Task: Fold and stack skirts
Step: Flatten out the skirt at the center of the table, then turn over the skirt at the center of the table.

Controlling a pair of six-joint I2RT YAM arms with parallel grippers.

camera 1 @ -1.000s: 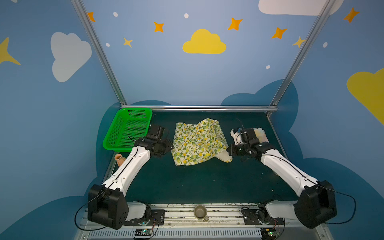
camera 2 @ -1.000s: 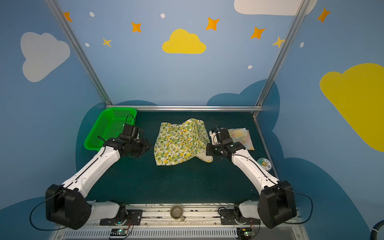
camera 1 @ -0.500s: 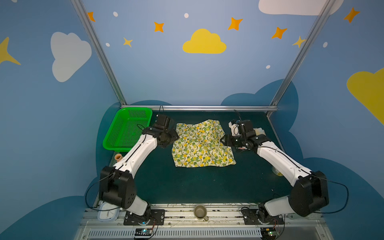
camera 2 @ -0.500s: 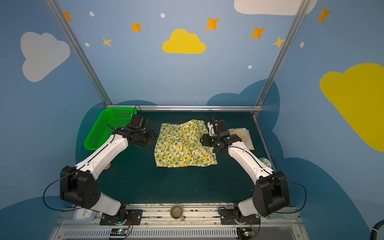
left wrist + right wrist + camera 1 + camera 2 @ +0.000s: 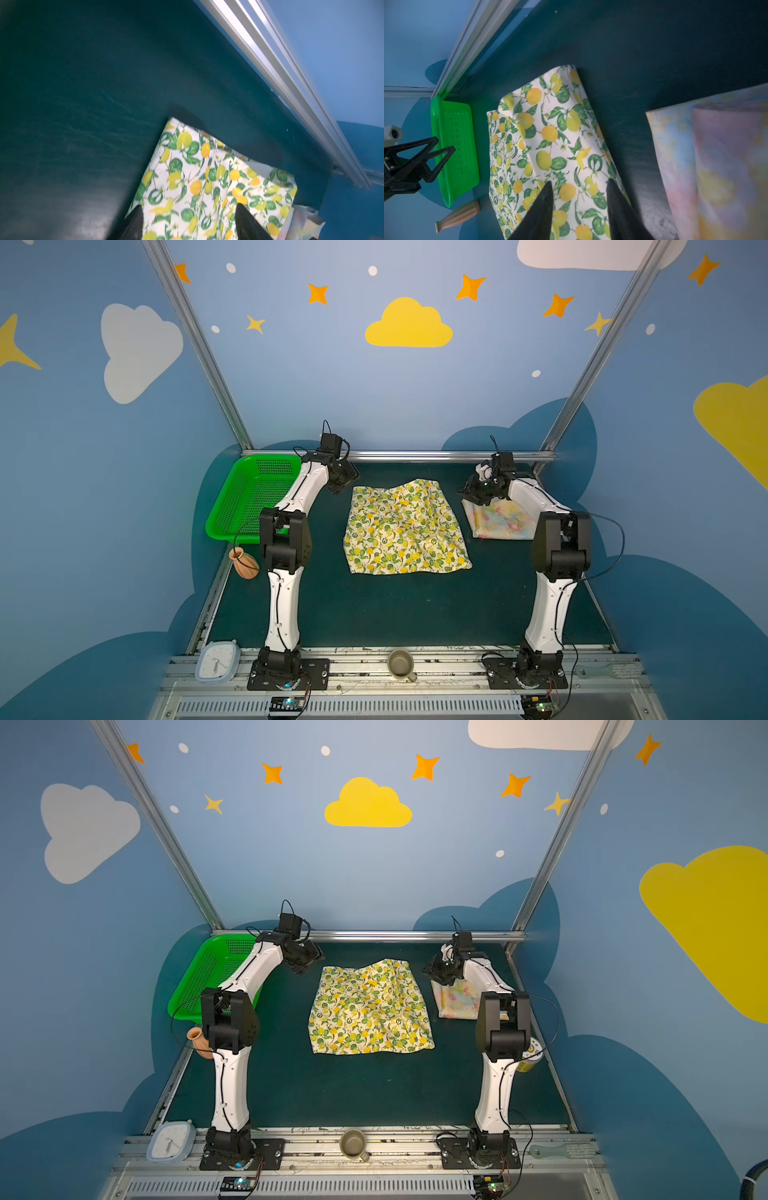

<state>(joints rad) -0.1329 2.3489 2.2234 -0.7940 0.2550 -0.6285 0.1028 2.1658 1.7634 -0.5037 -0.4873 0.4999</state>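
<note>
Counted two skirts: lemon skirt (image 5: 405, 526) spread flat near the one green basket (image 5: 241, 497), floral skirt (image 5: 498, 520) folded, well apart from it. Noted two grippers, left gripper (image 5: 188, 205) and right gripper (image 5: 579, 181), both parted, holding nothing.

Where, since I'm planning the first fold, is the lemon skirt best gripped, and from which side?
Probably its two far corners, from above: the lemon skirt lies spread flat, far edge slightly rumpled, and the left end effector and right end effector hover open there.

Right arm (image 5: 536, 499) partly hides floral skirt (image 5: 498, 522) (its far corner).
</note>
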